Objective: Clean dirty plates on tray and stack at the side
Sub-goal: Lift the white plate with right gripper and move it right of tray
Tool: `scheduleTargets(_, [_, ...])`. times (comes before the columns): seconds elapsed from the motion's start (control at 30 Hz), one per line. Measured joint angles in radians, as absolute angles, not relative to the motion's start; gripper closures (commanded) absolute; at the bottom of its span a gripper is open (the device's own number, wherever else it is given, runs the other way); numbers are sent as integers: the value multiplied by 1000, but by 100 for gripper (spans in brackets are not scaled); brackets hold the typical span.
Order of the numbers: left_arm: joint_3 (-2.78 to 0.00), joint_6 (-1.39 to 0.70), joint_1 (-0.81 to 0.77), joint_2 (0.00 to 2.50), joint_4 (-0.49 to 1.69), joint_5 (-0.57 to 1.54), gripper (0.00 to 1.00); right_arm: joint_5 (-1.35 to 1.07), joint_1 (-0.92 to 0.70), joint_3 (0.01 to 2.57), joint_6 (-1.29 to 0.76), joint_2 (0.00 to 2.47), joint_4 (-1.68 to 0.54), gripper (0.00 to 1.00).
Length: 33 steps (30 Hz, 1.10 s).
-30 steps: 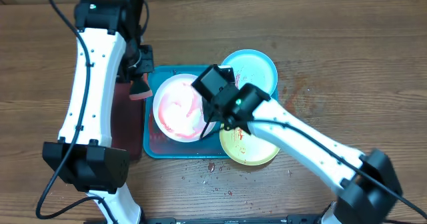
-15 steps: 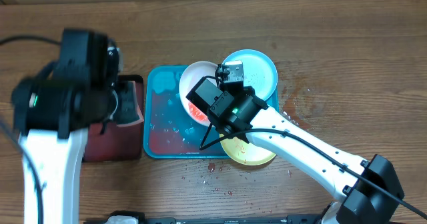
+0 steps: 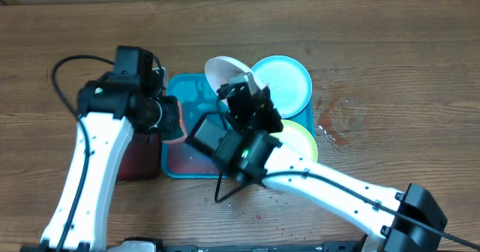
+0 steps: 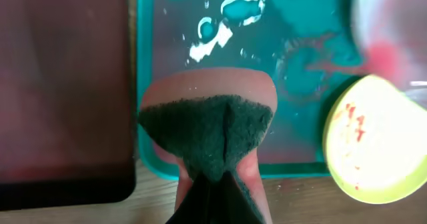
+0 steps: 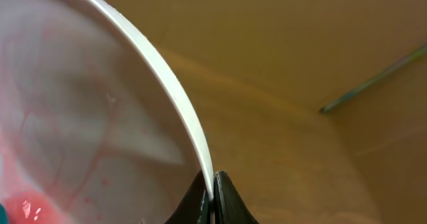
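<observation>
At the tray's (image 3: 185, 91) 1 o'clock corner, the right claw (image 5: 213, 186) is clenched on the rim of the white plate (image 3: 225, 70) and holds it tipped up on edge above the tray. At 9 o'clock the left claw (image 4: 215, 196) grips a sponge (image 4: 207, 127) with its scouring side showing. The sponge hangs over the tray's left rim, beside the maroon tray (image 3: 136, 159). The blue plate (image 3: 286, 83) lies on the tray at 2 o'clock. The green plate (image 4: 373, 144) sits at 4 o'clock, overlapping the tray's edge, with red specks on it.

The right wrist view shows a pink film and a red blot on the white plate's face, so it probably needs another wipe before stacking. The rim is thin and looks wet, so the pinch should be firm. The plate should hang over the tray so drips land there. The sponge should meet the face flat and stroke lightly toward the gripped edge; a hard push far from the claw could pivot the plate loose.
</observation>
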<state>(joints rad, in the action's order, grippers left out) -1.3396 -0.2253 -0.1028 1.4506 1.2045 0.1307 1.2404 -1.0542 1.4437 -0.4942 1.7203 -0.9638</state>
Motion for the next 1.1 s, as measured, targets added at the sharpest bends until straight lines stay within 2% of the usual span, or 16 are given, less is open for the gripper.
scheduleTargets(0.23, [-1327, -225, -103, 1569, 1162, 167, 96, 1372, -1087, 1444, -487, 1720, -960, 96])
scheduleTargets(0.57, [-1327, -225, -103, 1575, 1151, 194, 96, 1518, -1087, 1444, -466, 1720, -857, 96])
scheduleTargets(0.93, [-1327, -225, -103, 1575, 1151, 196, 96, 1519, -1087, 1444, -466, 1720, -859, 96])
scheduleTargets(1.1, [-1326, -225, -103, 1575, 1151, 196, 96, 1378, -1079, 1444, -495, 1720, -929, 96])
